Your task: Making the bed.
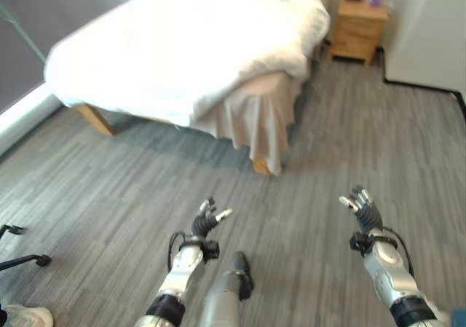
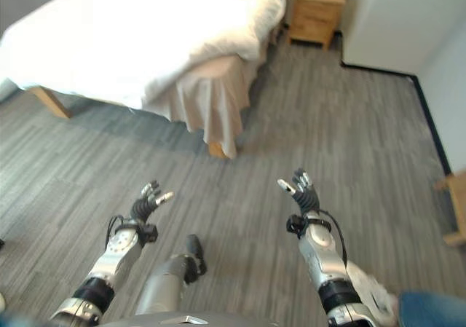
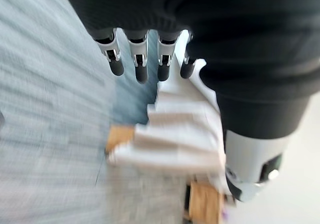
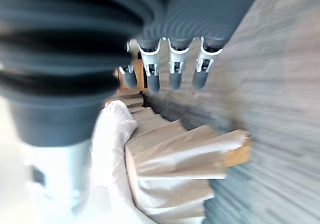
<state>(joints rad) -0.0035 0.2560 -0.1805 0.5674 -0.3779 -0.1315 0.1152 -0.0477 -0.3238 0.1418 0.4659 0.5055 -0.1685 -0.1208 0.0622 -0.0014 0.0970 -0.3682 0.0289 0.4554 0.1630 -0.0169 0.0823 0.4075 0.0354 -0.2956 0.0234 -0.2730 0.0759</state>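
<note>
A bed with a rumpled white duvet (image 1: pixel 189 43) stands ahead, a beige bed skirt (image 1: pixel 255 123) hanging at its near corner over a wooden leg (image 1: pixel 263 168). My left hand (image 1: pixel 206 221) is held out low over the grey floor, well short of the bed, fingers relaxed and empty. Further right my right hand (image 1: pixel 364 209) is raised the same way, fingers straight, holding nothing. The left wrist view shows the fingers (image 3: pixel 141 59) with the bed skirt (image 3: pixel 175 139) beyond them. In the right wrist view the skirt (image 4: pixel 175 164) and duvet (image 4: pixel 112 134) lie past the fingers (image 4: pixel 175 67).
A wooden nightstand (image 1: pixel 358 30) stands beside the bed's far end against a white wall (image 1: pixel 429 28). Grey plank floor (image 1: pixel 349 138) stretches between me and the bed. A black chair base (image 1: pixel 25 258) sits at the lower left, and a wooden piece of furniture (image 2: pixel 455 207) at the right edge.
</note>
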